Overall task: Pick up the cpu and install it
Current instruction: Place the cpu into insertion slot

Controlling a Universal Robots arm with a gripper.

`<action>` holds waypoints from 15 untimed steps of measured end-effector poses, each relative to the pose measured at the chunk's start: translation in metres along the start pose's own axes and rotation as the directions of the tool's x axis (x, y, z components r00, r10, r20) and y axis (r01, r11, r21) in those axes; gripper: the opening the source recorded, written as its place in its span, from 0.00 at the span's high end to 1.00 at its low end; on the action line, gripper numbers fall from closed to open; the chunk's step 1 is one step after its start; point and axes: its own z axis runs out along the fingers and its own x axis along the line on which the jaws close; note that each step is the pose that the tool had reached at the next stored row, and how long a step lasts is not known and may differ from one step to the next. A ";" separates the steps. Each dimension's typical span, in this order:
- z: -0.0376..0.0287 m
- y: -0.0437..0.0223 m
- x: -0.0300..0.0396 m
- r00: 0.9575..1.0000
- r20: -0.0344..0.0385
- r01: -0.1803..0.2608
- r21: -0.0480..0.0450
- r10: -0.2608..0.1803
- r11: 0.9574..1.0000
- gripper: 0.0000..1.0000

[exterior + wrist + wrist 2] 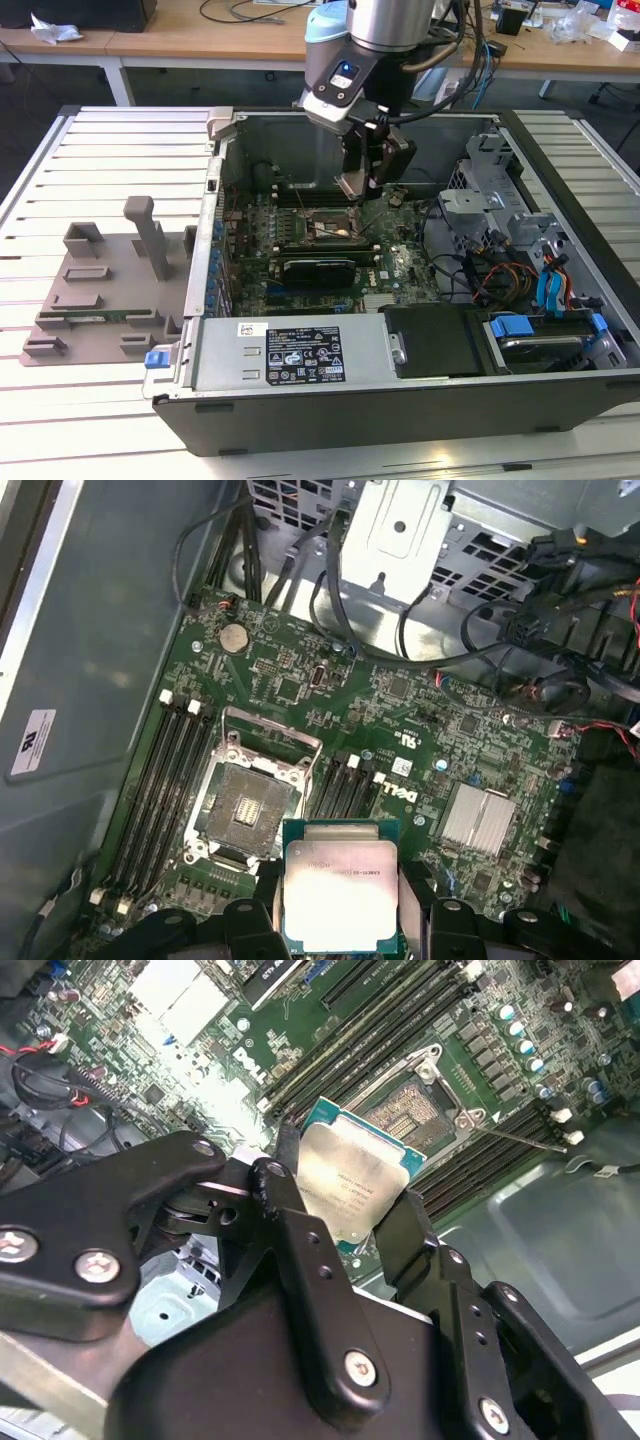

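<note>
Cpu (340, 885) between jaws (inside open case (400, 412))

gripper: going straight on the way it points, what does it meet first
Probably the motherboard, at or just beside the open socket. The gripper points down into the case, shut on the cpu, so the cpu would touch first. Whether it lines up with the socket is unclear.

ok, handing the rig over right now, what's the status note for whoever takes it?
Pincer: shut on the cpu, gripped by two opposite edges, metal top facing the wrist cameras.
Where: held over the motherboard inside the open computer case, next to the socket.
Done: cpu picked up.
Left: the socket is empty and the cpu is not yet seated in it.
</note>
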 end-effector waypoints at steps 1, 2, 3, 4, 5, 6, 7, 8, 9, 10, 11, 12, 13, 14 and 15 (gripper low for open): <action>0.0000 0.0000 0.0000 1.000 0.000 -0.009 0.000 0.009 1.000 0.45; 0.0001 0.0000 0.0000 1.000 0.000 -0.015 0.000 0.015 1.000 0.45; 0.0001 0.0000 0.0000 1.000 0.000 -0.020 0.001 0.020 1.000 0.45; 0.0001 0.0000 0.0000 1.000 0.000 -0.029 0.001 0.029 1.000 0.45; 0.0001 0.0000 0.0000 0.999 0.000 -0.035 0.001 0.035 0.999 0.45; 0.0002 0.0000 0.0000 0.999 0.000 -0.041 0.001 0.041 0.999 0.45; 0.0002 0.0000 0.0000 0.999 0.000 -0.048 0.001 0.048 0.999 0.45; 0.0002 0.0000 0.0000 0.999 0.000 -0.053 0.002 0.053 0.999 0.45; 0.0002 0.0000 0.0000 0.998 0.000 -0.057 0.002 0.057 0.998 0.45; 0.0002 0.0000 0.0000 0.998 0.000 -0.065 0.002 0.065 0.998 0.45; 0.0003 0.0000 0.0000 0.997 0.000 -0.073 0.002 0.073 0.997 0.45; 0.0003 0.0000 0.0000 0.997 0.000 -0.083 0.002 0.083 0.997 0.45; 0.0003 0.0000 0.0000 0.995 0.000 -0.096 0.003 0.096 0.995 0.45; 0.0003 0.0000 0.0000 0.995 0.000 -0.102 0.003 0.102 0.995 0.45; 0.0004 0.0000 0.0000 0.994 -0.001 -0.107 0.003 0.107 0.994 0.45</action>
